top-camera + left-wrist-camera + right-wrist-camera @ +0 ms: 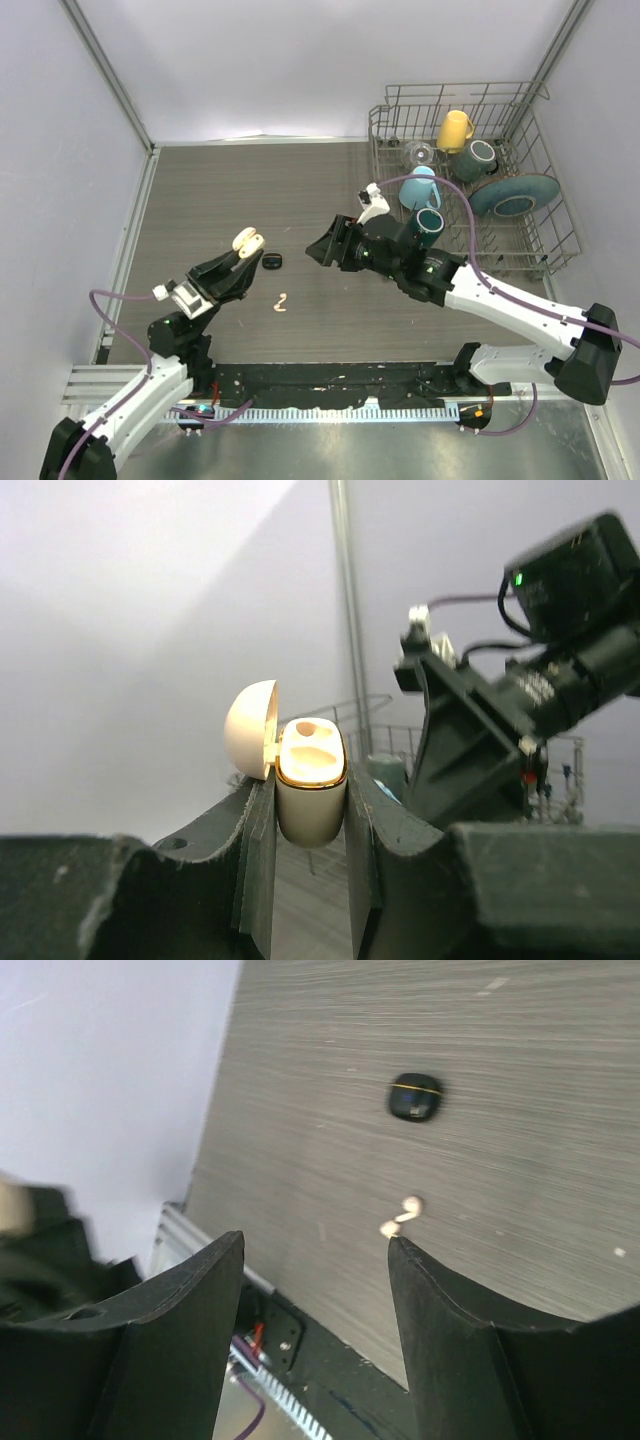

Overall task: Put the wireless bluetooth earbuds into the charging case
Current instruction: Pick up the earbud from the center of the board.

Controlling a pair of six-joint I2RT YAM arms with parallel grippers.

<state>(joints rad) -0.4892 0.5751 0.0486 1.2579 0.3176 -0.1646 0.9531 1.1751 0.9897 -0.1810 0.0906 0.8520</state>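
My left gripper (243, 252) is shut on a cream-white charging case (248, 241) and holds it above the table. In the left wrist view the case (310, 780) stands upright between the fingers with its lid (250, 728) open to the left and its wells empty. Cream-white earbuds (282, 302) lie on the table; they also show in the right wrist view (402, 1216). A small black case (272, 261) lies beside them and also shows in the right wrist view (415, 1097). My right gripper (318, 250) is open and empty, above the table right of the earbuds.
A wire dish rack (545, 175) at the back right holds a yellow mug (455, 129), teal mugs (421, 186), a glass and a teal plate (515, 194). The grey wood-grain table (250, 190) is walled at the back and sides.
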